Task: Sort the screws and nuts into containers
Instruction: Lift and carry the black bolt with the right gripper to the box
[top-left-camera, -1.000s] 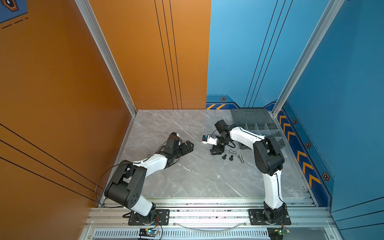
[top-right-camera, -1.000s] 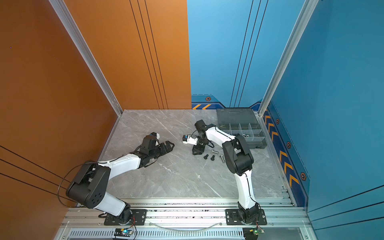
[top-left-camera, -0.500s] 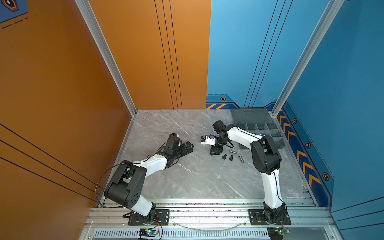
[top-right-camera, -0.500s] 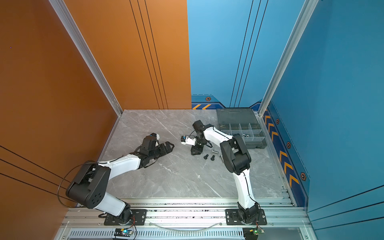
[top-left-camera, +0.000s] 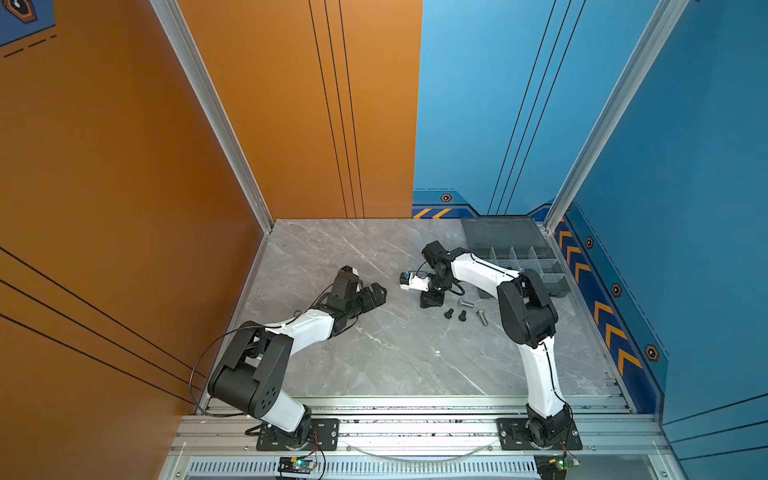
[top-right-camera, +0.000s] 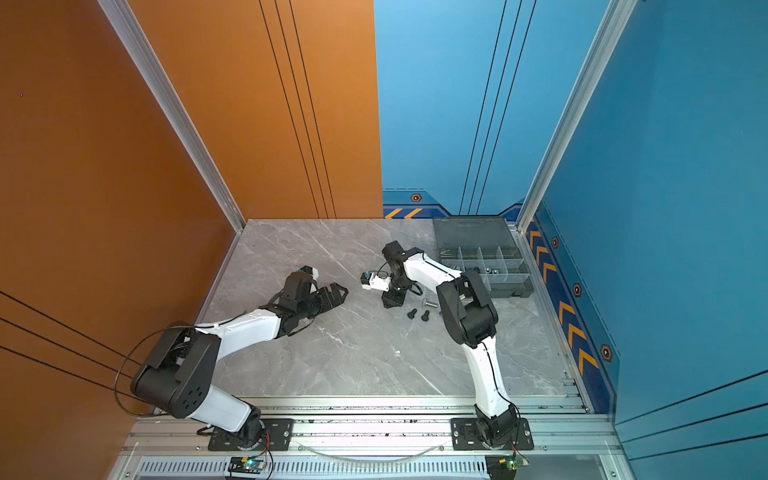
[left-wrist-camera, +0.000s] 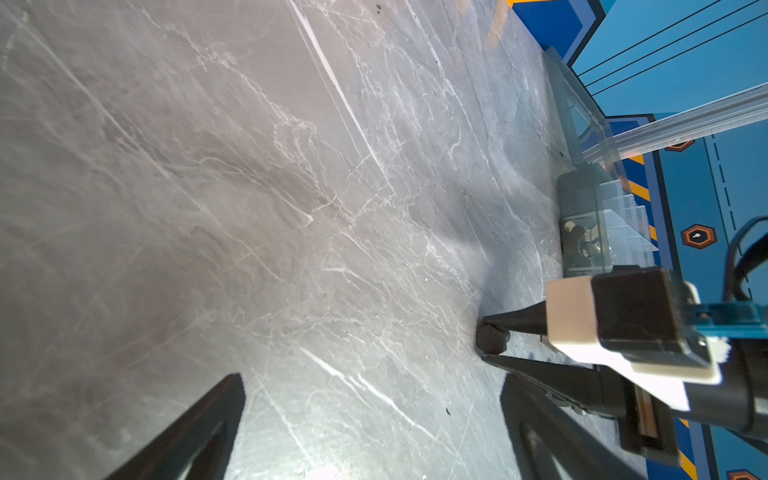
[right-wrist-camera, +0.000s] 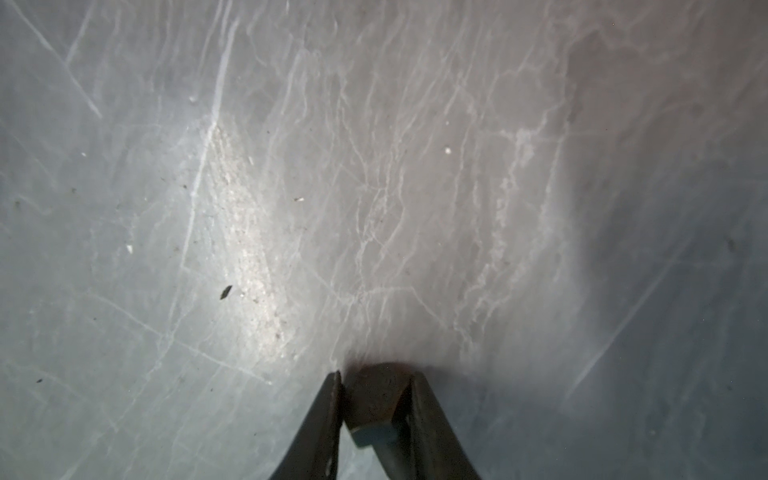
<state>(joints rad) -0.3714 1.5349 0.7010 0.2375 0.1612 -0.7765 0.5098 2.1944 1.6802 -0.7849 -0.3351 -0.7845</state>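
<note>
My right gripper (top-left-camera: 430, 301) points down at the table left of the loose screws, and its jaws press both sides of a black hex-headed screw (right-wrist-camera: 376, 399). That screw (left-wrist-camera: 490, 340) rests on the marble between the fingertips. Two black screws (top-left-camera: 448, 313) (top-left-camera: 462, 315) and two silver screws (top-left-camera: 467, 304) (top-left-camera: 482, 318) lie just right of it. The containers are compartments in a smoky-grey organizer box (top-left-camera: 557, 289) at the back right. Wing nuts (left-wrist-camera: 579, 243) lie in one compartment. My left gripper (top-left-camera: 374, 293) hovers open and empty over the marble, its tips toward the right gripper.
The box's lid (top-left-camera: 503, 232) lies open flat behind the compartments, near the blue back wall. The right arm's elbow (top-left-camera: 525, 311) stands between the loose screws and the box. An orange wall bounds the left side, and an aluminium rail runs along the front.
The right gripper's jaws have closed in onto the black screw, after the gripper shifted slightly left. The left arm has not moved.
</note>
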